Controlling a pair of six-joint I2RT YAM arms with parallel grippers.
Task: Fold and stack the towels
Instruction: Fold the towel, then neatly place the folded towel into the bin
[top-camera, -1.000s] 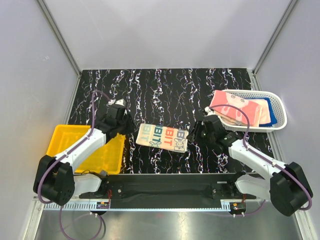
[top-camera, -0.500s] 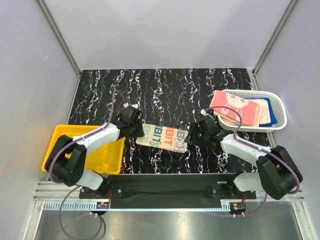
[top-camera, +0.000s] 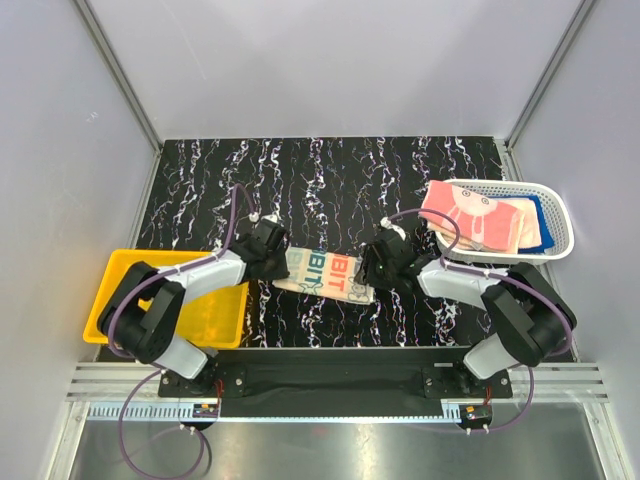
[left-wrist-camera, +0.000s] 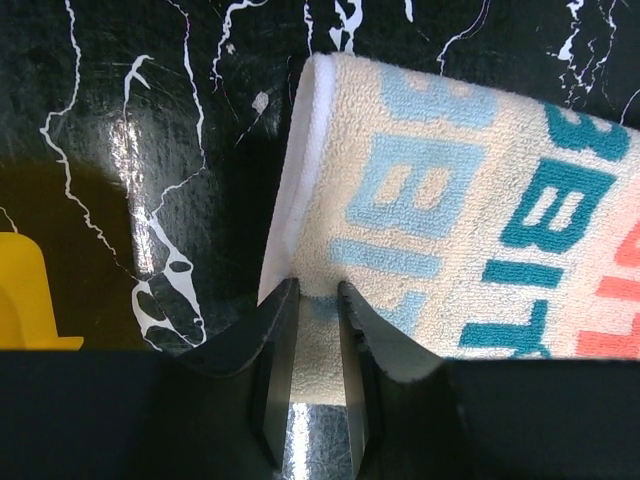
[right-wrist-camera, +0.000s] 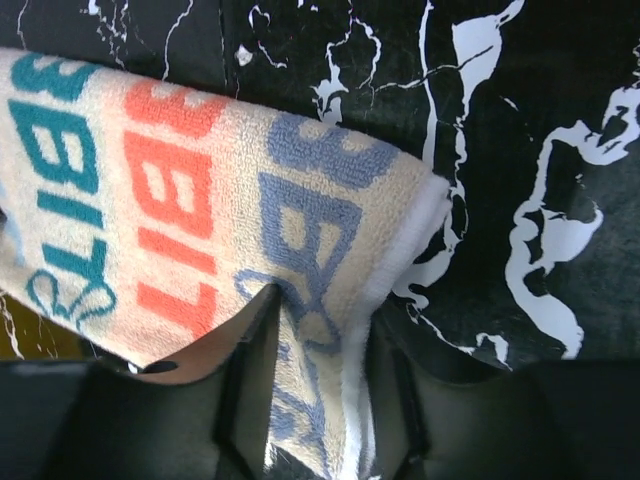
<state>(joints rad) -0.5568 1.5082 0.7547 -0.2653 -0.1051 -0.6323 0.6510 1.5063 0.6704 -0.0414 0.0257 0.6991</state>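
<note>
A folded beige towel (top-camera: 325, 270) with big teal and orange letters lies on the black marbled table in front of both arms. My left gripper (top-camera: 278, 262) is at its left end. In the left wrist view the towel's corner (left-wrist-camera: 470, 180) fills the narrow gap of that gripper (left-wrist-camera: 318, 292). My right gripper (top-camera: 370, 272) is at the towel's right end. In the right wrist view the white-hemmed edge of the towel (right-wrist-camera: 150, 190) is bunched between the jaws of that gripper (right-wrist-camera: 320, 310) and looks slightly lifted. More towels, pink (top-camera: 470, 212) and blue (top-camera: 540, 215), lie in the basket.
A white mesh basket (top-camera: 562, 218) stands at the right, just beyond the right arm. A yellow plastic bin (top-camera: 130, 275) sits at the left edge under the left arm's elbow. Grey walls close in the table at the back and sides.
Both arms have swung inward from beside the towel. Each gripper now has one end of the beige towel between its jaws.
</note>
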